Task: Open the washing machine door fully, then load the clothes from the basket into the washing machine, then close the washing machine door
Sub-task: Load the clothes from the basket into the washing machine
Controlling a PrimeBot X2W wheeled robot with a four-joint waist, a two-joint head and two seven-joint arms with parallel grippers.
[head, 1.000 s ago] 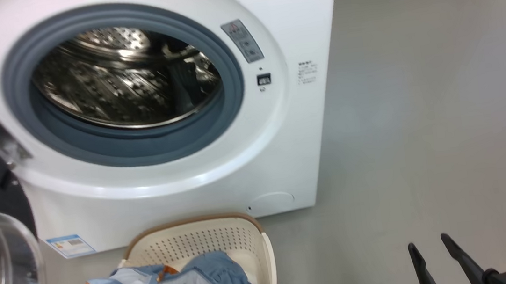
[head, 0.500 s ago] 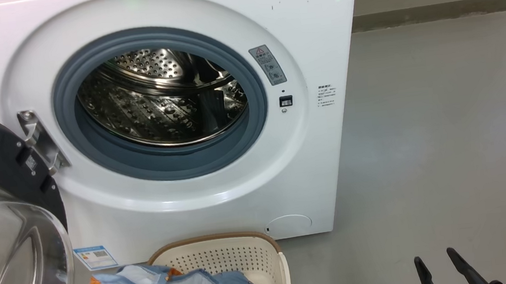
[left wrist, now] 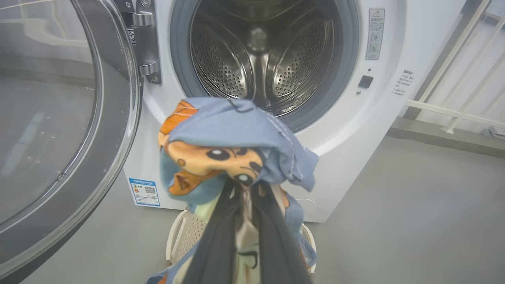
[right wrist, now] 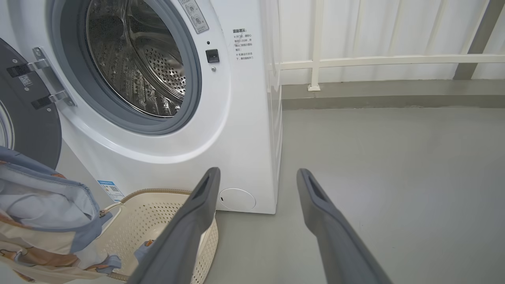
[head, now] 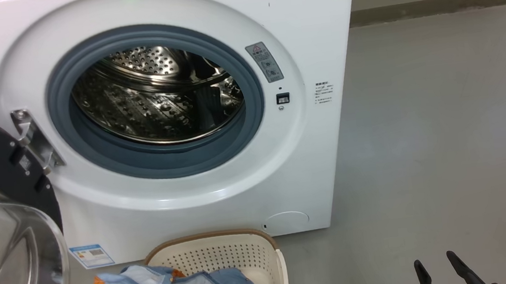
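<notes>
Washing machine [head: 221,197], white front: grey sticker [head: 264,61] right of the drum opening, headed by a red warning triangle with an exclamation mark; the pictograms under it are too small to read. Printed notice [right wrist: 242,43] further right, in Chinese characters, heading 温馨提示; the lines beneath cannot be read. Blue-bordered label [left wrist: 144,191] at the lower left corner, bearing a QR code, print unreadable. Small white QR sticker [right wrist: 26,80] on the washing machine door [right wrist: 35,126], beside the hinge.
</notes>
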